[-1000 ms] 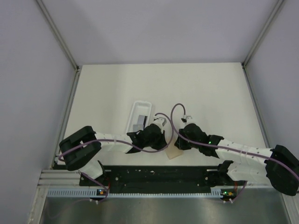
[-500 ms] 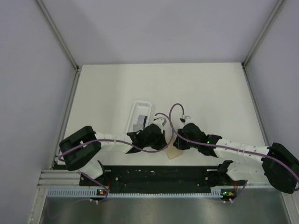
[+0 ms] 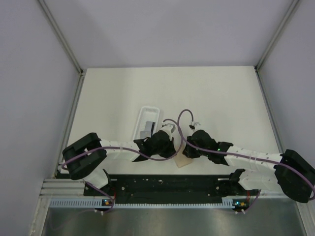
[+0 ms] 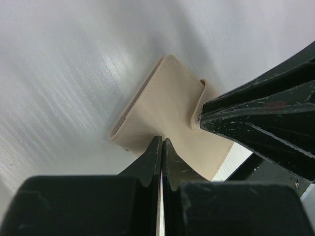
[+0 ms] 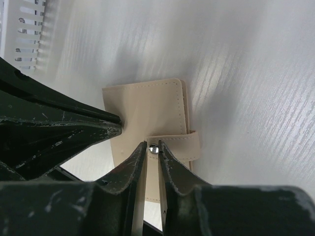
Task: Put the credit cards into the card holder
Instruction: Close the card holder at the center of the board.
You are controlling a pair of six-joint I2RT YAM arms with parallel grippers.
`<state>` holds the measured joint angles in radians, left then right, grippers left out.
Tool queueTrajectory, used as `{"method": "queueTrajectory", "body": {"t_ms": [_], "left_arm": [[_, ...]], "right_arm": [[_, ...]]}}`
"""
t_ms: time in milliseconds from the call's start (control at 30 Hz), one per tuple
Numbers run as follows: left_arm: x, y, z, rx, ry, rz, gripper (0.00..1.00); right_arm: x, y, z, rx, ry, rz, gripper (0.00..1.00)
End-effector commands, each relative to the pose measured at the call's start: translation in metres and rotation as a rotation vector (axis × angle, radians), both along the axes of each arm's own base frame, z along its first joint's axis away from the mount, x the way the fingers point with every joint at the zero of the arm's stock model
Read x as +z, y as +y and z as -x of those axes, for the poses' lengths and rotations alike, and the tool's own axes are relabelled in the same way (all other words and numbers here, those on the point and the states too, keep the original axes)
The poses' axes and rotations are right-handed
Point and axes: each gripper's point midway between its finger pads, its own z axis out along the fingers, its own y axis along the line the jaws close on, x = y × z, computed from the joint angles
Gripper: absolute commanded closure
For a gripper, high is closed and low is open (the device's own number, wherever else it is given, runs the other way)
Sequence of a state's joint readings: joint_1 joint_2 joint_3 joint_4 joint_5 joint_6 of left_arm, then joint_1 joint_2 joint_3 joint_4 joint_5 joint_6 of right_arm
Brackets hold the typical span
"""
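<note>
White table (image 3: 221, 98), both arms meeting low-centre at the near edge. Long white tray (image 3: 148, 111) sits just left-far of them with the credit cards (image 3: 147, 129) lying in it as grey patches. None are in the holder, so judged barely begun. The card holder (image 4: 165, 98) lies flat on the table between the two wrists, right of the tray, folded shut with its tab (image 5: 180, 144) wrapped over the edge. It has to be opened, then each card fetched and slotted. Left gripper (image 4: 161, 143): fingers almost together, looks pinched on the holder's near-left edge. Right gripper (image 5: 153, 146): fingers narrowly apart with the snap dot (image 5: 153, 147) between the tips, seemingly nipping the tab. Top view alone shows the cards and tray layout, but the holder is only a tan corner under the arms. Left wrist shows the folded spine and the right finger at the tab. Right wrist alone shows the snap, plus a ribbed tray edge top-left.
</note>
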<state>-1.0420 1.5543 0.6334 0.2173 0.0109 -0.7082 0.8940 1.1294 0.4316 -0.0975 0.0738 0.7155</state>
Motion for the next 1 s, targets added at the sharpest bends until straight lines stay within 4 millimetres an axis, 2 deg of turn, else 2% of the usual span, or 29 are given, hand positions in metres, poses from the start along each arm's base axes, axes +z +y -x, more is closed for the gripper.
{"method": "queueTrajectory", "body": {"t_ms": [0, 633, 967], "left_arm": [[0.004, -0.006, 0.001, -0.011, 0.002, 0.025, 1.00], [0.002, -0.004, 0.000, -0.006, 0.004, 0.021, 1.00], [0.003, -0.004, 0.000, -0.001, 0.001, 0.023, 1.00]], "right_arm": [[0.003, 0.001, -0.006, -0.001, -0.013, 0.013, 0.86], [-0.009, -0.004, -0.002, 0.024, 0.038, 0.097, 0.90], [-0.018, -0.008, 0.011, 0.056, 0.089, 0.153, 0.95]]}}
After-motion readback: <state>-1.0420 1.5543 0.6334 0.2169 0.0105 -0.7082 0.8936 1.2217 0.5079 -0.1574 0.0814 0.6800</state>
